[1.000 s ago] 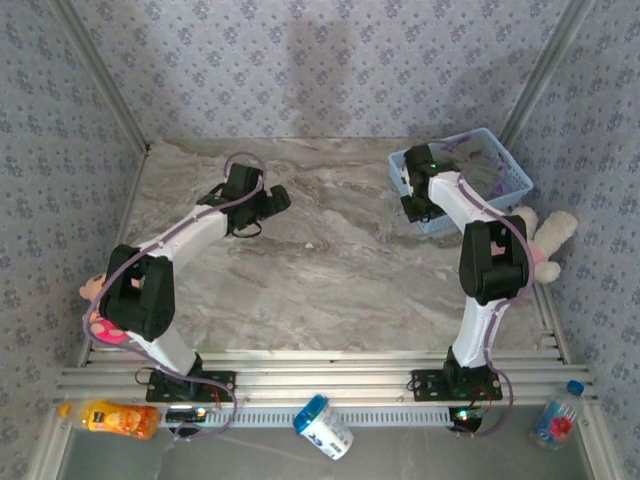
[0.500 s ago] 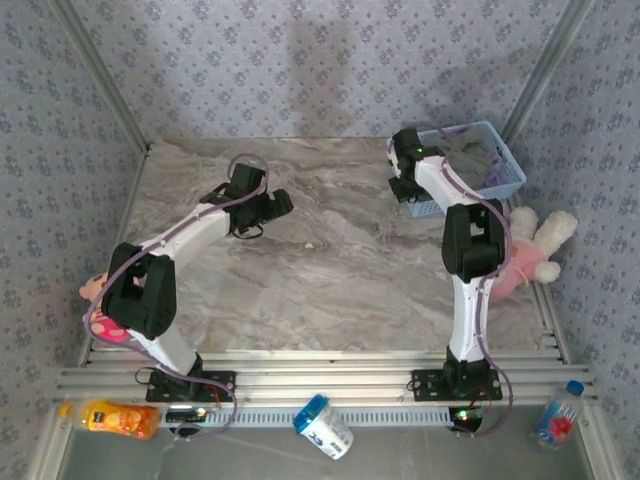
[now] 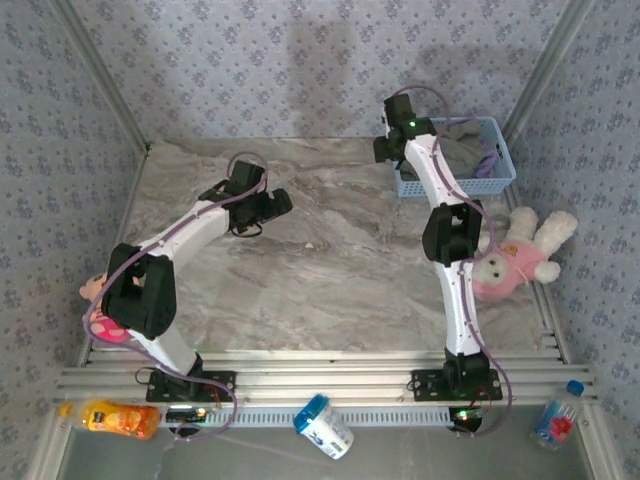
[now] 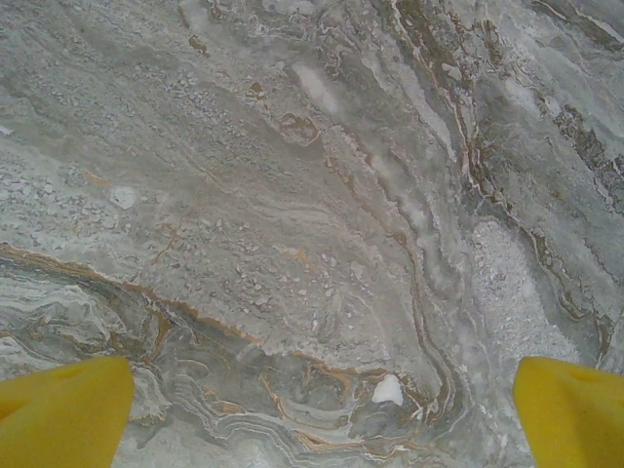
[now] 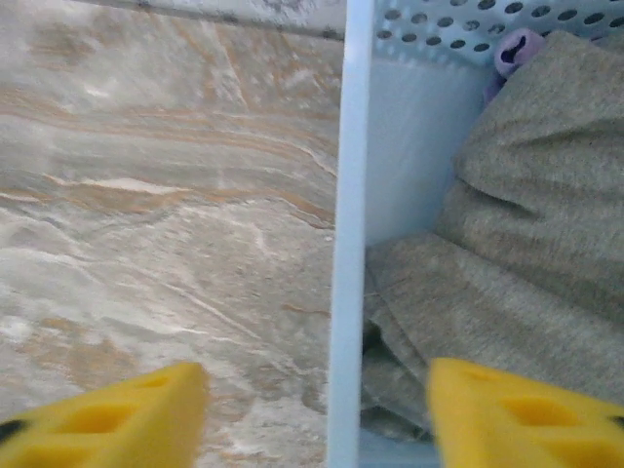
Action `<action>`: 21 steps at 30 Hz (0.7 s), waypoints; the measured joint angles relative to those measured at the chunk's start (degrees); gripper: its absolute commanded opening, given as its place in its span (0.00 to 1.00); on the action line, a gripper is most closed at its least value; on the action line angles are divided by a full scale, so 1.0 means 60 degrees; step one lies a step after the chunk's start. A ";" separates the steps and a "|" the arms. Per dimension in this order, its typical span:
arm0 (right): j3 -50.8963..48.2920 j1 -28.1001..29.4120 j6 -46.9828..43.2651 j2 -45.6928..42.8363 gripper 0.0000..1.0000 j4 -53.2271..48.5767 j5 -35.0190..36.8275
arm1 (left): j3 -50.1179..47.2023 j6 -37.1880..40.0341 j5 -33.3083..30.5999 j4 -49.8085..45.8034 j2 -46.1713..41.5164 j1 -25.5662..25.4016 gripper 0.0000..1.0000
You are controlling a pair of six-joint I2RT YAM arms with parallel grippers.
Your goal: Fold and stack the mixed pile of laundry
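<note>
In the overhead view the left gripper [image 3: 278,203] is hanging over the left half of the marble table [image 3: 330,270], while the right gripper [image 3: 385,152] is reaching to the upper right of the frame, at the left edge of the light blue basket [image 3: 505,158]. From up there neither pair of jaws is reading clearly; the wrist cameras are settling it. The left wrist view is showing the left gripper [image 4: 322,409] released, its yellow fingers [image 4: 63,409] sitting far apart in the two bottom corners with nothing but bare table [image 4: 292,195] between them. The right wrist view is showing the right gripper [image 5: 314,390] spread as well and grasping nothing, straddling the basket wall [image 5: 349,195]: one finger is hanging outside over the table at lower left, the other inside at lower right. The gray garment [image 5: 526,195] is lying crumpled in the basket, filling the right of that frame, with a scrap of the lavender T-shirt [image 5: 515,49] peeking out at the top. Overhead, the gray garment [image 3: 455,150] and a purple strip of the lavender T-shirt [image 3: 487,160] are both showing inside the basket, and a pink-and-white plush toy [image 3: 515,260] is lying below it.
</note>
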 measured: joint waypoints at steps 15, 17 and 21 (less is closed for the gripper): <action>-0.1814 -0.2794 0.3592 -0.1151 1.00 0.0783 -0.1005 | 0.0157 0.0171 0.0004 -0.0288 0.0000 0.0000 1.00; -0.1814 -0.2903 0.4011 -0.0954 0.97 0.1020 -0.1191 | 0.0200 0.0259 0.0007 -0.0313 0.0000 0.0000 1.00; -0.1690 -0.2816 0.4707 -0.0353 0.90 0.1260 -0.1453 | 0.0204 0.0342 0.0004 -0.0466 0.0000 0.0000 1.00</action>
